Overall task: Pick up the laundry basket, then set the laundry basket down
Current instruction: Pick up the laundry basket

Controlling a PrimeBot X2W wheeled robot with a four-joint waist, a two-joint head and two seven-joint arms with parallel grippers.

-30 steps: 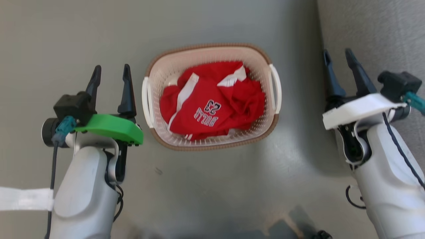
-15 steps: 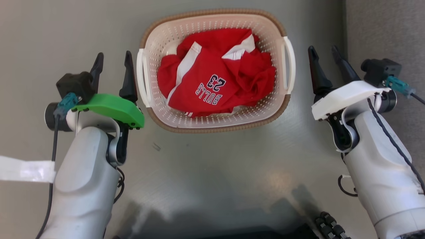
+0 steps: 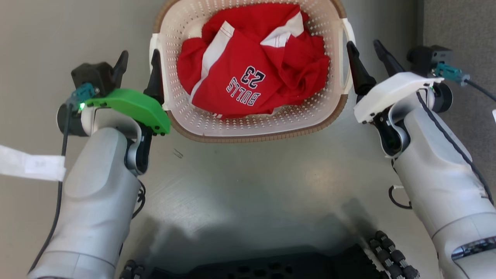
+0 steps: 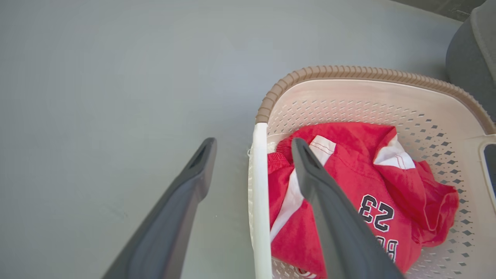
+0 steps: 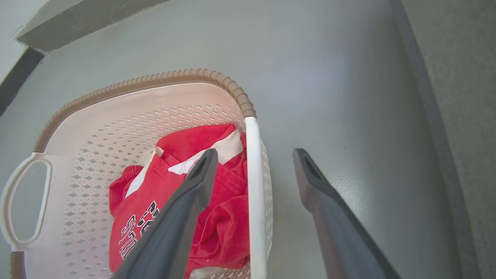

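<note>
1. My left claw (image 3: 140,54) is released: both fingers are spread and grasp nothing. It stands at the left side of the laundry basket (image 3: 248,130).
2. In the left wrist view, the basket's white left handle (image 4: 259,201) runs between my two fingers. One finger lies outside, over the grey floor (image 3: 252,186). The other lies inside, above the red jersey (image 3: 252,69).
3. The laundry basket stands on the floor between my two arms, directly ahead. Its far end is cut off by the top edge of the head view.
4. The jersey lies crumpled inside the basket and is marked "BULLS 23".
5. My right claw (image 3: 363,43) is likewise released and grasps nothing. In the right wrist view, the white right handle (image 5: 252,201) runs between its fingers, one inside the basket and one outside.
6. A grey fabric surface (image 3: 457,23) lies just beyond the right claw.
</note>
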